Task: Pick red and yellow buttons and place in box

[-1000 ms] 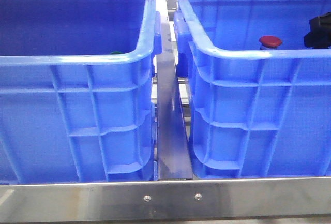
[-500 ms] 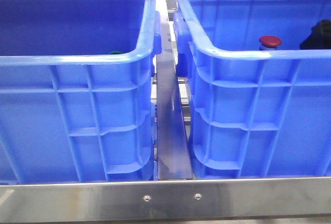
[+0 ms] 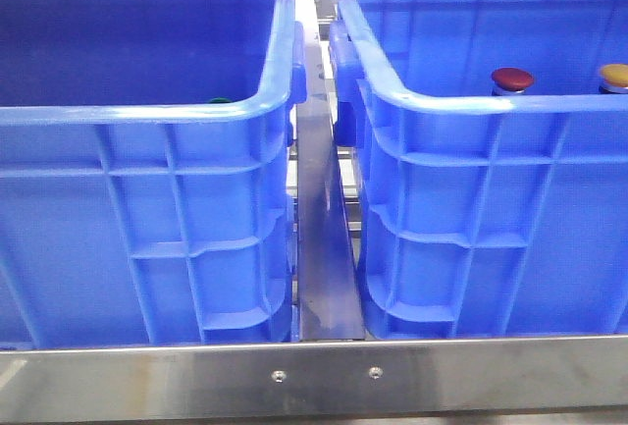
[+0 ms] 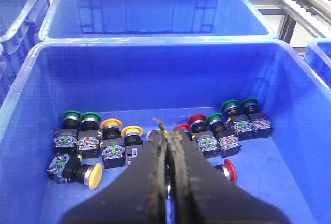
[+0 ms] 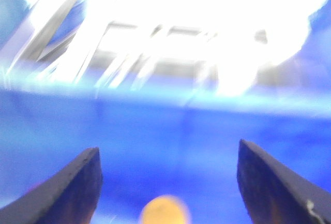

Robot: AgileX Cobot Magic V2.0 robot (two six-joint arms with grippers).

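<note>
In the front view a dark red button (image 3: 512, 79) and a yellow-orange button (image 3: 615, 77) stand side by side inside the right blue box (image 3: 471, 101); only their caps show over its rim. My right gripper (image 5: 168, 154) is open. Its view is blurred, with the yellow cap (image 5: 163, 211) low between the fingers and not touched. My left gripper (image 4: 166, 131) is shut with nothing in it. It hovers over the left crate's floor (image 4: 289, 162), where several red (image 4: 197, 120), yellow (image 4: 133, 131) and green-capped (image 4: 71, 115) buttons lie. Neither gripper shows in the front view.
The left crate (image 3: 147, 111) shows a green cap (image 3: 218, 101) just above its near rim. A metal rail (image 3: 324, 248) runs between the two crates and a steel bar (image 3: 314, 376) crosses the front. Another blue crate (image 4: 155, 12) stands beyond the left one.
The black right gripper, at the right edge of the right box a second ago, has left the front view. The yellow button now stands uncovered next to the red one.
</note>
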